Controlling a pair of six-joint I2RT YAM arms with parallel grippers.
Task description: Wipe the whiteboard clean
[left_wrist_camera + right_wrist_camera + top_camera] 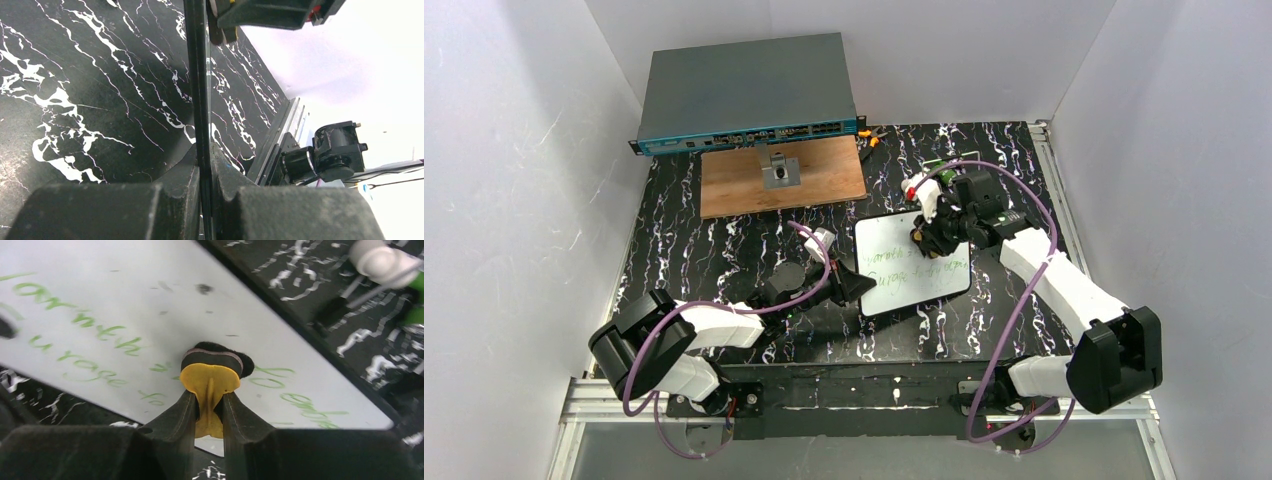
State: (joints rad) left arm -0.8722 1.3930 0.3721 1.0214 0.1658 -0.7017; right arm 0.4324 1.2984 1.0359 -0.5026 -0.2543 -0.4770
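Observation:
The whiteboard point(892, 272) is held up above the black marbled table between the arms, with green handwriting point(90, 340) across it. My left gripper point(856, 285) is shut on the board's left edge; the left wrist view shows the thin dark rim point(199, 75) running edge-on between the fingers of the left gripper point(206, 155). My right gripper point(929, 235) sits over the board's upper right part. It is shut on a yellow eraser point(210, 380), and the eraser's black felt pad point(220, 352) rests on the white surface point(125, 295) among the green words.
A grey network switch point(746, 90) stands at the back, with a brown wooden board point(824, 180) carrying a small metal piece point(780, 172) in front of it. A green thing with a white and red end point(919, 187) lies just behind the whiteboard. White walls close in both sides.

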